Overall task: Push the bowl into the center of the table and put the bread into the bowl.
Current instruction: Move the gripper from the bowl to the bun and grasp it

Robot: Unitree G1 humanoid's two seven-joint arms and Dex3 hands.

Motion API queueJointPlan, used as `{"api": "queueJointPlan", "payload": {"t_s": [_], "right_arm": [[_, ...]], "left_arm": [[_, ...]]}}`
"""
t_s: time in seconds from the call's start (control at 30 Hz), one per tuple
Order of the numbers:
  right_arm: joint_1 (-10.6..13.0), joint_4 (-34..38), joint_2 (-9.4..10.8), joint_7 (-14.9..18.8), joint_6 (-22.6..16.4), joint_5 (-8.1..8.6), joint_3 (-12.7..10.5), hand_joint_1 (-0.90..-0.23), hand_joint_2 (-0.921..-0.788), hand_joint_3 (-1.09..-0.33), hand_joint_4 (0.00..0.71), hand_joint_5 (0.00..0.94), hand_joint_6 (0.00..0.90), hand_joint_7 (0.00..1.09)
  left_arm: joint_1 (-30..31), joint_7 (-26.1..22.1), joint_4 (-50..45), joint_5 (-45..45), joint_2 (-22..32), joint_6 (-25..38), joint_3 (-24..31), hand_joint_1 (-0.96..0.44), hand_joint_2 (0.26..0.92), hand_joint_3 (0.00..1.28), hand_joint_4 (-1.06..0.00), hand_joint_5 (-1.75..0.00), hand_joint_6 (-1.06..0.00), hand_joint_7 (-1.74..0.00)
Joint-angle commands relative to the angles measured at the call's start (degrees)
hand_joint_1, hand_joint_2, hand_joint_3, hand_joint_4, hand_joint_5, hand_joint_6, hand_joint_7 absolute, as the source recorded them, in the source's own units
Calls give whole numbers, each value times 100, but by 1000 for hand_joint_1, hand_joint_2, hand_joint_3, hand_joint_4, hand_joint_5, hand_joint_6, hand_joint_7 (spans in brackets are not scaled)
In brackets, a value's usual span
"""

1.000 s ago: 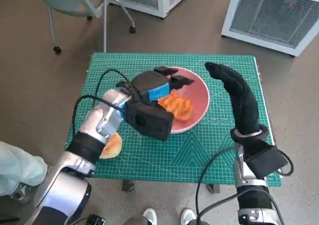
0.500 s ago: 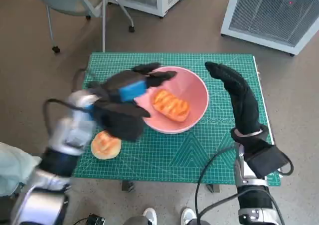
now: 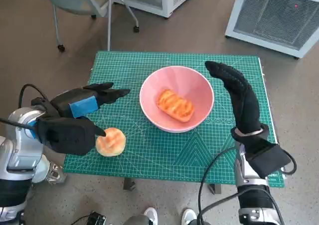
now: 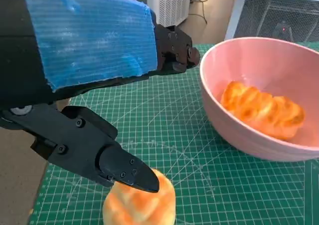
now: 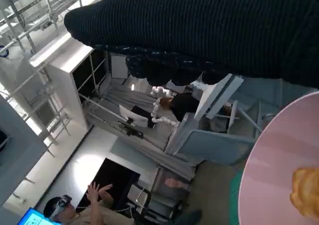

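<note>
Bench contents, near edge to far.

1. Left hand: hovers over the near left part of the green mat, fingers apart and holding nothing. One black fingertip hangs just above the round bun; contact cannot be confirmed from the left wrist view. Judged to be placed there ready to take that bun.

2. Round bun: lies on the mat near the front left edge, outside the bowl and well apart from it. Roughly circular, so no clear long axis.

3. Right hand: gloved, held raised just beside the bowl's right rim, fingers together and straight, gripping nothing. Judged to be idle.

4. Pink bowl: upright, near the middle of the bench, slightly toward the far side; the pushing step looks done.

5. Long bread: rests inside the bowl on its floor. Long axis runs diagonally, from far left to near right.
</note>
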Motion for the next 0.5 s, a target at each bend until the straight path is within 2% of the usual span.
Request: {"api": "queueJointPlan", "payload": {"t_s": [0.03, 0.5], "right_arm": [[-80, 239, -24, 150, 38, 83, 20, -737, -921, -832, 92, 2, -1, 334], [-201, 463, -93, 375, -23, 166, -35, -743, -921, -827, 93, 2, -1, 338]], "left_arm": [[374, -156, -103, -11, 167, 45, -60, -321, 756, 0, -94, -5, -243, -22], [504, -97, 367, 0, 3, 60, -215, -248, 751, 1, -122, -8, -296, -22]]}}
